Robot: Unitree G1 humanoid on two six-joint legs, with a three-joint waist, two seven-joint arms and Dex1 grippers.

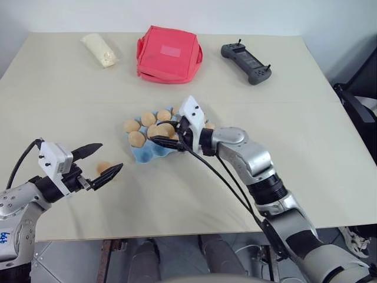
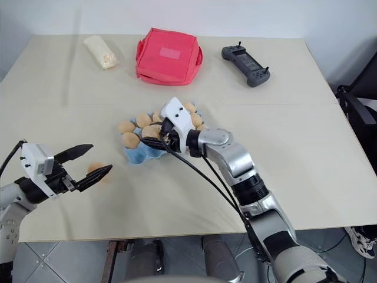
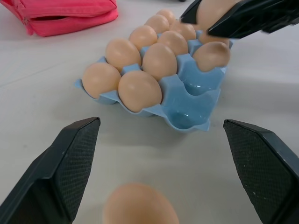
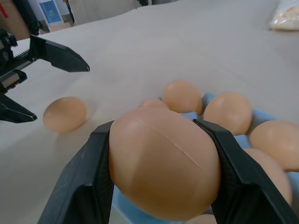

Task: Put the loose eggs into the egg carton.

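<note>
Left eye view, operator, your items near to far: left gripper (image 1: 98, 163), fingers spread wide, empty, astride one loose egg (image 1: 104, 167) on the table (image 1: 59, 88); right gripper (image 1: 169, 132), fingers clamped on an egg (image 4: 163, 163), above the egg carton (image 3: 187, 100); red pouch (image 1: 169, 54), white bag (image 1: 100, 49), black controller (image 1: 245, 62).

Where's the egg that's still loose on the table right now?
The loose egg lies on the table on the robot's left, between the left gripper's open fingers, just left of the egg carton.
</note>
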